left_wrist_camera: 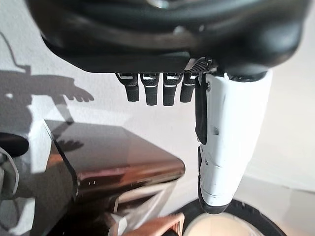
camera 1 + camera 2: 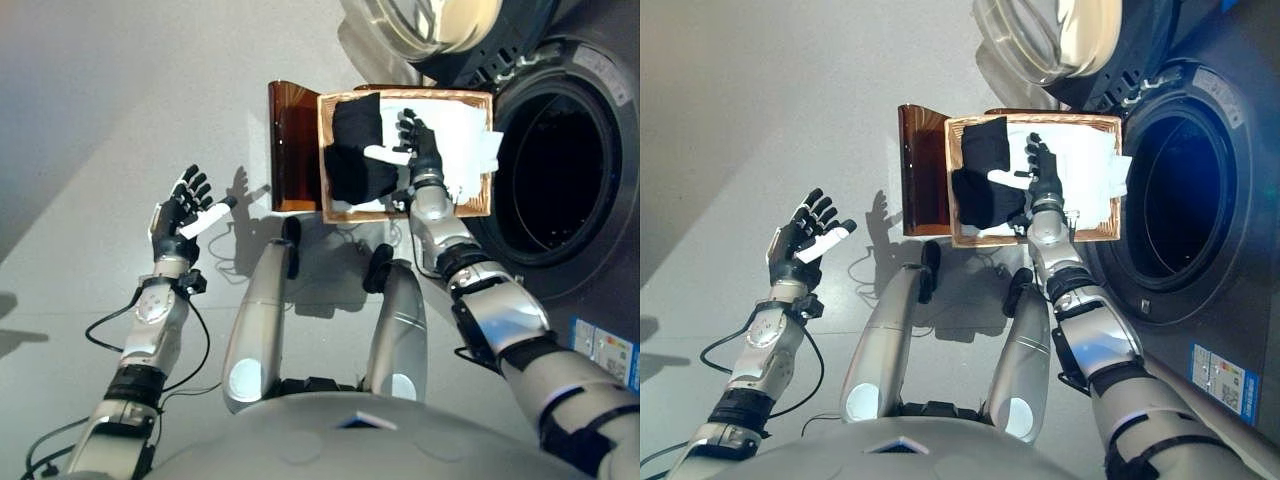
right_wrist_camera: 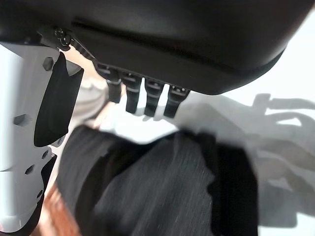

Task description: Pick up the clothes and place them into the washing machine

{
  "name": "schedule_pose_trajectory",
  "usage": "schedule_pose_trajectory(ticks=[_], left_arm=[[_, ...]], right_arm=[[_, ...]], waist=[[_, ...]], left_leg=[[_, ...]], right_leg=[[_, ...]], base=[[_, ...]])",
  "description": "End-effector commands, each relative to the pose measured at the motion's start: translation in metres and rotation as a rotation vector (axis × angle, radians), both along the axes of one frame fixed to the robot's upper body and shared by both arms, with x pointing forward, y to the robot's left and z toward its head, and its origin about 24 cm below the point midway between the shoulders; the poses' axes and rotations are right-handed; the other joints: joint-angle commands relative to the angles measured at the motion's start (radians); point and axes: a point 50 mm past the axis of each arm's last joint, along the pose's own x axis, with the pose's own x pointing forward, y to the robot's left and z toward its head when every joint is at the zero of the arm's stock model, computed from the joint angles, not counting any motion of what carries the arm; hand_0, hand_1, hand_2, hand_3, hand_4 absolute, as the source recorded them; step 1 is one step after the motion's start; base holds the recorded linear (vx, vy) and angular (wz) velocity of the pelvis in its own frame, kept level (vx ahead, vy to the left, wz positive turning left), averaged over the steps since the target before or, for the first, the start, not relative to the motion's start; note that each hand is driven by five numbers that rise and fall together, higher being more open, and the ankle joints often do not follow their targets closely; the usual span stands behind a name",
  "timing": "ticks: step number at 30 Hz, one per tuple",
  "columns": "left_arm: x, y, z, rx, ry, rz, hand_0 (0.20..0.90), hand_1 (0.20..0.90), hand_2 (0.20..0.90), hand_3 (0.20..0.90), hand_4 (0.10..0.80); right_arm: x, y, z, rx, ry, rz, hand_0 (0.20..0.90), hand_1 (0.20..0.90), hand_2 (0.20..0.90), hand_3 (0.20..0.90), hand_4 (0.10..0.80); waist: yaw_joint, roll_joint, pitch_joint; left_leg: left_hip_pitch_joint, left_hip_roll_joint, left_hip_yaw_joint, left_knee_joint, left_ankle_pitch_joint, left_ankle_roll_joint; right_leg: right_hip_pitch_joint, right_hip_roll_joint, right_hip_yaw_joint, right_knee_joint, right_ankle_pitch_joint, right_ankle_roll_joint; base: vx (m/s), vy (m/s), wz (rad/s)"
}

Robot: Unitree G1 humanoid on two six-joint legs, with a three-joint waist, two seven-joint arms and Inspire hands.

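Right hand (image 2: 420, 150) is seen spread above the wicker basket (image 2: 482, 98), its fingers straight and its white-covered thumb pointing across the dark clothing; nothing is grasped by it. In the right wrist view the fingertips (image 3: 150, 101) are shown extended over the black garment (image 3: 162, 191), and whether the cloth is being touched cannot be told.

Inside the basket, black clothes (image 2: 357, 150) are piled on the side farther from the washing machine (image 2: 560, 150), while white clothes (image 2: 462, 140) are heaped on the side nearer to it, with one white edge draped over the basket's rim toward the drum opening. The basket is set just beside the machine's round opening, whose dark drum is exposed. The machine's door (image 2: 430, 25) is swung open and is seen beyond the basket. A brown translucent panel (image 2: 293, 145) stands against the basket on the side away from the machine.

Left hand (image 2: 185, 210) is held well apart from the basket, over the bare grey floor (image 2: 120, 100), on the side opposite the machine. Its fingers are relaxed and extended, the white thumb pointing toward the basket, and nothing is held in it; this is confirmed in the left wrist view.
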Motion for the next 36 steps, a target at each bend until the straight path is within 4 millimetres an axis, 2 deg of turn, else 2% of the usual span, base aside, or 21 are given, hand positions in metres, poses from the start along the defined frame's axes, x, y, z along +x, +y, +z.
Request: schedule_pose_trajectory(ticks=[1, 5, 14, 22, 27, 29, 32, 36], left_arm=[[0.010, 0.017, 0.034, 0.085, -0.178, 0.043, 0.900, 0.900, 0.900, 0.900, 0.800], [0.014, 0.017, 0.038, 0.097, -0.191, 0.040, 0.900, 0.900, 0.900, 0.900, 0.800], [0.014, 0.022, 0.044, 0.124, -0.198, 0.038, 0.900, 0.900, 0.900, 0.900, 0.800], [0.015, 0.024, 0.043, 0.131, -0.185, 0.046, 0.900, 0.900, 0.900, 0.900, 0.800], [0.015, 0.023, 0.040, 0.122, -0.177, 0.056, 0.900, 0.900, 0.900, 0.900, 0.800], [0.015, 0.021, 0.039, 0.116, -0.175, 0.052, 0.900, 0.900, 0.900, 0.900, 0.800], [0.014, 0.020, 0.040, 0.108, -0.180, 0.039, 0.900, 0.900, 0.900, 0.900, 0.800], [0.014, 0.023, 0.041, 0.114, -0.182, 0.044, 0.900, 0.900, 0.900, 0.900, 0.800]], right_arm=[[0.012, 0.003, 0.027, -0.027, -0.122, 0.011, 0.900, 0.900, 0.900, 0.900, 0.800], [0.010, 0.009, 0.016, -0.054, -0.054, 0.022, 0.900, 0.900, 0.900, 0.900, 0.800], [0.017, 0.014, 0.020, -0.057, -0.019, 0.046, 0.900, 0.900, 0.900, 0.900, 0.800], [0.015, 0.045, 0.017, -0.060, 0.004, 0.189, 0.900, 0.900, 0.900, 0.900, 0.800], [0.009, 0.069, 0.014, 0.025, 0.005, 0.268, 0.900, 0.900, 0.900, 0.900, 0.800], [0.007, 0.069, 0.010, 0.091, 0.019, 0.266, 0.900, 0.900, 0.900, 0.900, 0.800], [0.007, 0.068, 0.008, 0.084, 0.030, 0.273, 0.900, 0.900, 0.900, 0.900, 0.800], [0.009, 0.068, 0.008, -0.057, 0.050, 0.304, 0.900, 0.900, 0.900, 0.900, 0.800]], waist=[[0.032, -0.006, -0.021], [0.044, -0.016, -0.017], [0.068, -0.029, 0.000], [0.078, -0.042, 0.016], [0.078, -0.051, 0.019], [0.077, -0.051, 0.021], [0.081, -0.046, 0.022], [0.087, -0.038, 0.026]], left_leg=[[0.053, -0.008, 0.001, -0.038, -0.053, -0.034], [0.054, -0.014, -0.014, -0.034, -0.059, -0.031], [0.050, -0.019, -0.021, -0.028, -0.062, -0.029], [0.053, -0.018, -0.021, -0.041, -0.054, -0.031], [0.059, -0.015, -0.020, -0.042, -0.055, -0.032], [0.060, -0.014, -0.021, -0.041, -0.057, -0.032], [0.058, -0.014, -0.019, -0.039, -0.056, -0.032], [0.049, -0.013, -0.018, -0.036, -0.056, -0.033]], right_leg=[[0.018, 0.013, -0.006, -0.099, 0.107, -0.020], [0.038, 0.010, -0.023, -0.108, 0.108, -0.014], [0.050, 0.006, -0.038, -0.120, 0.112, -0.012], [0.056, 0.007, -0.044, -0.132, 0.113, -0.016], [0.055, 0.009, -0.046, -0.129, 0.110, -0.020], [0.052, 0.008, -0.045, -0.127, 0.108, -0.021], [0.048, 0.006, -0.045, -0.120, 0.105, -0.021], [0.039, 0.005, -0.045, -0.116, 0.106, -0.022]], base=[[0.030, 0.016, 0.11], [0.029, 0.006, 0.11], [0.010, 0.005, 0.03], [0.003, -0.002, 0.02], [0.003, -0.002, 0.00], [-0.003, -0.004, -0.04], [-0.004, 0.001, -0.04], [0.000, 0.000, 0.00]])
